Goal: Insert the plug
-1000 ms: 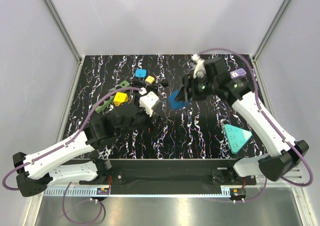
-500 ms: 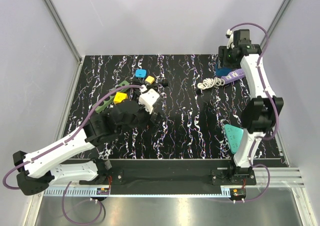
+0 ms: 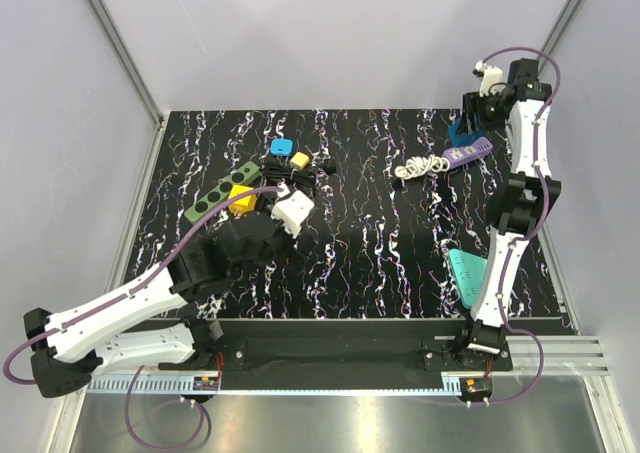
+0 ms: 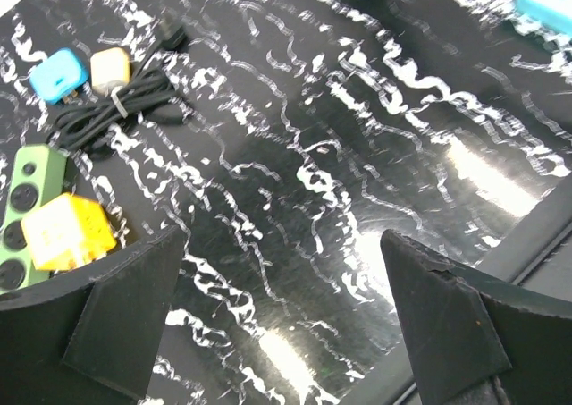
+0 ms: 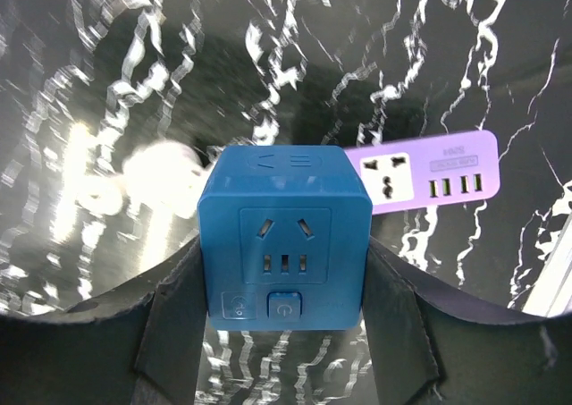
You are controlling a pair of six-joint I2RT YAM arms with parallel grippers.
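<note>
A blue cube socket [image 5: 284,235] sits between the fingers of my right gripper [image 5: 284,275], which is shut on its two sides. Its outlet face points at the wrist camera. In the top view that gripper [image 3: 466,126] hangs over the far right corner of the table. Just beneath it lies a purple power strip [image 5: 427,171] [image 3: 468,154], with a coiled white cord [image 3: 421,165] to its left. I cannot pick out the plug clearly. My left gripper [image 4: 281,248] [image 3: 285,245] is open over bare table, left of centre.
Near the left gripper are a yellow cube [image 4: 67,232] on a green strip [image 3: 212,204], small blue [image 4: 58,74] and yellow [image 4: 111,67] adapters, and a black cable bundle [image 4: 112,114]. A teal triangular block [image 3: 472,273] lies front right.
The right arm has swung from the table's middle to the far right corner, carrying the blue cube. The left arm has drawn back slightly, uncovering more of the green strip.
</note>
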